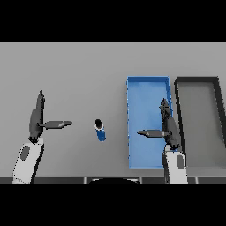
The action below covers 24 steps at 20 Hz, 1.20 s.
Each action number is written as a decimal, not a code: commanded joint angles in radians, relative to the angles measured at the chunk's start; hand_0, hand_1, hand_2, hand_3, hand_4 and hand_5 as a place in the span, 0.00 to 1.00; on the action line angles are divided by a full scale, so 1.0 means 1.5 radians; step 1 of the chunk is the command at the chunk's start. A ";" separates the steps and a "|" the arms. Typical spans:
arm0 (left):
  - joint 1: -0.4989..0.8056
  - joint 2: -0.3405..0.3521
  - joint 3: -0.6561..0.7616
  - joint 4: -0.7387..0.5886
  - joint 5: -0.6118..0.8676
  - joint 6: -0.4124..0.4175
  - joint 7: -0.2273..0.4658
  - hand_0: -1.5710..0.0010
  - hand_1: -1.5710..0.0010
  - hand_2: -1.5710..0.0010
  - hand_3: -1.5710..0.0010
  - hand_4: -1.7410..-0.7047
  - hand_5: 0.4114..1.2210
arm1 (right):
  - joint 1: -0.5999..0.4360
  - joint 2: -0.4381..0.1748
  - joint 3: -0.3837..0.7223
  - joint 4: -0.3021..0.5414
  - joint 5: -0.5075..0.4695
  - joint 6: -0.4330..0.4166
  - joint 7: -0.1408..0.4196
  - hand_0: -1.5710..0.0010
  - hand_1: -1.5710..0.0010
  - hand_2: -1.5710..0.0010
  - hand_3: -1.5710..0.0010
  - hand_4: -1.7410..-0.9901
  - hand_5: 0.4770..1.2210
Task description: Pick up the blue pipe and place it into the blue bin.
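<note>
A short blue pipe [100, 129] with a dark open end stands on the grey table, left of the blue bin [137, 88]. My left hand [36, 120] is open at the left, its thumb pointing toward the pipe with a clear gap between them. Over the blue bin's right side hovers my right hand [169, 127], open too, fingers straight and thumb stretched left. Neither hand touches the pipe.
A dark-rimmed grey bin [178, 101] sits directly right of the blue bin, almost touching it. The table's near edge runs just below both forearms.
</note>
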 commanded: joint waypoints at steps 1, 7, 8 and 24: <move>0.000 -0.001 -0.001 -0.001 -0.001 0.001 -0.003 1.00 1.00 1.00 1.00 0.75 0.23 | 0.000 -0.001 -0.001 0.000 -0.001 0.000 0.000 1.00 1.00 1.00 1.00 0.71 0.16; 0.001 0.037 -0.032 -0.007 -0.012 -0.068 -0.033 1.00 1.00 1.00 1.00 0.75 0.23 | 0.011 -0.059 0.016 -0.012 0.044 0.023 -0.037 1.00 1.00 1.00 1.00 0.71 0.16; 0.001 0.073 -0.042 -0.007 -0.008 -0.125 -0.046 1.00 1.00 1.00 1.00 0.75 0.23 | 0.015 -0.087 0.031 -0.023 0.077 0.031 -0.059 1.00 1.00 1.00 1.00 0.71 0.15; 0.054 0.155 -0.184 -0.160 -0.025 -0.312 0.014 1.00 1.00 1.00 1.00 0.67 0.09 | 0.035 -0.109 0.066 -0.068 0.116 0.048 -0.044 1.00 1.00 1.00 1.00 0.68 0.13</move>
